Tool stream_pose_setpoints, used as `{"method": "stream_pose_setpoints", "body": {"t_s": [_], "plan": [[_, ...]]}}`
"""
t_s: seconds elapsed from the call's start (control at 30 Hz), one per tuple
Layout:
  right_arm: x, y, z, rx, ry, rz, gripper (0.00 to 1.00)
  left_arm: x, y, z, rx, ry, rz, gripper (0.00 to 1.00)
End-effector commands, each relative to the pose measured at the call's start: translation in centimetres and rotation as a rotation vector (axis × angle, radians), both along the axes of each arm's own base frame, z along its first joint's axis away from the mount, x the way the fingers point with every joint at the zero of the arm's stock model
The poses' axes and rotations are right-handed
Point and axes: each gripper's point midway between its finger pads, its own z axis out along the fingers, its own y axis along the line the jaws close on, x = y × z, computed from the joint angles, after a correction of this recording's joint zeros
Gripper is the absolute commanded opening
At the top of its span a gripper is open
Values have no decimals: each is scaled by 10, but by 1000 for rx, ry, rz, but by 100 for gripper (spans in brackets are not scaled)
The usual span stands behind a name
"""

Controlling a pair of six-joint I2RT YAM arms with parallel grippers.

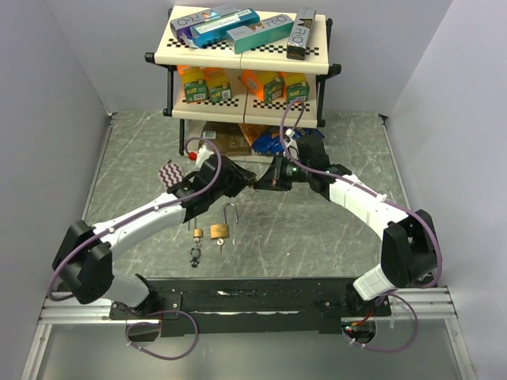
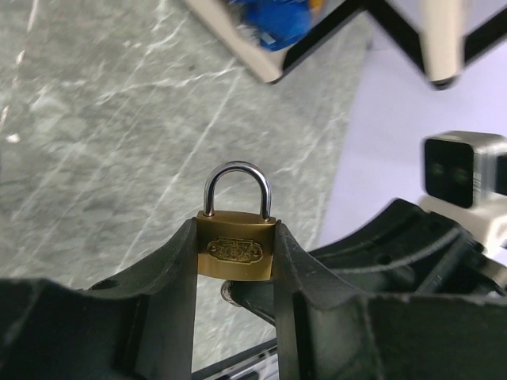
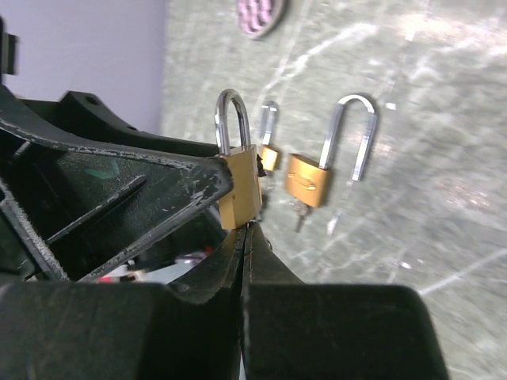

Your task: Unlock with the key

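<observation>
Left pincer [image 2: 235, 261]: it pinches a small brass lock [image 2: 236, 247] by its two sides. The lock stands upright, its loop [image 2: 236, 184] on top and closed.

Right pincer [image 3: 244, 237]: its fingers are pressed tight together, right under the lock. It seems to pinch the key there, but the key is too hidden to see well. A small metal bit shows below the lock in the left wrist view.

Where the lock is: up in the air between the two arms, above the counter [image 1: 317, 229], in front of the shelf [image 1: 238, 55].

Other things: a second lock [image 3: 310, 180] lies on the counter with its loop swung open and a key in it. A third, smaller lock [image 3: 269, 154] lies just beside it. A round purple pad [image 3: 261, 12] lies farther off.

Step, I think: the key is at or in the keyhole and needs a turn.

What could go wrong: if the right pincer turns hard, the lock may twist or slip, since only its smooth sides are pinched. If the key is not all the way in, it may bend or pop out. If the left pincer lets go a little, the lock could drop onto the counter.
</observation>
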Motion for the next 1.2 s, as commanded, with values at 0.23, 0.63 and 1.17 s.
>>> {"method": "stream_pose_setpoints", "body": {"t_s": [0.23, 0.63, 1.17], "plan": [[60, -9, 54, 192, -179, -149, 0, -59, -40, 72, -241, -104, -276, 1], [58, -6, 50, 266, -121, -138, 0, -64, -40, 91, -267, -168, -290, 1], [58, -2, 51, 312, -93, -114, 0, -76, -36, 106, -307, -235, -311, 1]]}}
